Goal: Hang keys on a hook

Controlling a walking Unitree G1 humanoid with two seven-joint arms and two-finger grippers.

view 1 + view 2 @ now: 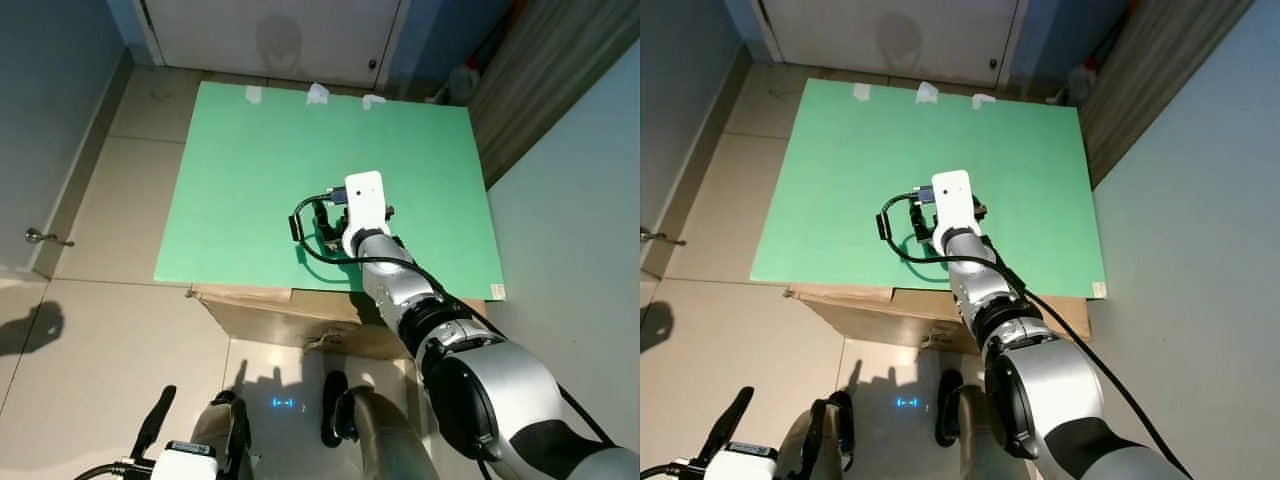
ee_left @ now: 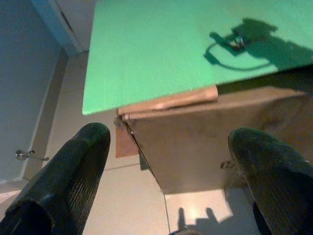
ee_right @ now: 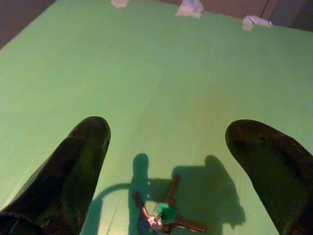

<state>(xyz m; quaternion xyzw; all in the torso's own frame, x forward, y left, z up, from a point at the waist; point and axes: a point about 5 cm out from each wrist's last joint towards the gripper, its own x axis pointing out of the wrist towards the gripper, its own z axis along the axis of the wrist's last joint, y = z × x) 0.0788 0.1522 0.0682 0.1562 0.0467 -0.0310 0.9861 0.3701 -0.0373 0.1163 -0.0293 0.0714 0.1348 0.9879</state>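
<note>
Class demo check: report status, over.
Right gripper open, above keys on green board. Left gripper open, raised near the cardboard box. Nothing blocking keys.

Green board (image 1: 260,180) lies wide open around the keys (image 3: 164,218). Only tape scraps (image 1: 318,94) along its far edge, nothing in the way.

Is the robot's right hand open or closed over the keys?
Open. The right gripper has its two black fingers spread wide, with the keys lying on the green board, ungrasped.

Green board (image 1: 250,170) atop cardboard box (image 1: 290,315)
</note>
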